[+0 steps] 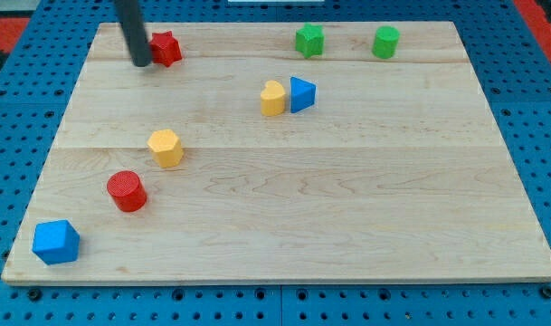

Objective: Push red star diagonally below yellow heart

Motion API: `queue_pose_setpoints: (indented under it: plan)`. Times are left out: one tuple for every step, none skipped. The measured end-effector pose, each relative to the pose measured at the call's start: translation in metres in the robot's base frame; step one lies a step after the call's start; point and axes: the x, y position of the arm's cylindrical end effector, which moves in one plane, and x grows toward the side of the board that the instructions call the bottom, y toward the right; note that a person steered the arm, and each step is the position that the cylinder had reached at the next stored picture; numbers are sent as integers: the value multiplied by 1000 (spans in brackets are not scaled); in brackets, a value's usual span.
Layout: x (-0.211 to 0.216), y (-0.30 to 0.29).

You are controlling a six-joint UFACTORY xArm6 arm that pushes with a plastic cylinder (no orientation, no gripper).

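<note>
The red star (167,47) lies near the board's top left corner. My tip (142,62) stands right at the star's left side, touching or almost touching it. The yellow heart (273,98) sits in the upper middle of the board, well to the right of and below the star. A blue triangle (301,94) rests against the heart's right side.
A green star (309,40) and a green cylinder (385,42) stand along the top edge at the right. A yellow hexagon (166,148), a red cylinder (127,191) and a blue cube (56,242) run down the left side. The wooden board (347,208) lies on a blue pegboard.
</note>
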Motion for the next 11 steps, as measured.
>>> queue_pose_setpoints:
  plan:
    - [-4, -38]
    - [-6, -54]
    - [-6, -57]
    - [-6, -54]
    - [-6, -25]
    - [-7, -25]
    - [-8, 5]
    - [-27, 22]
    - [-39, 28]
    - [-34, 101]
    - [-26, 74]
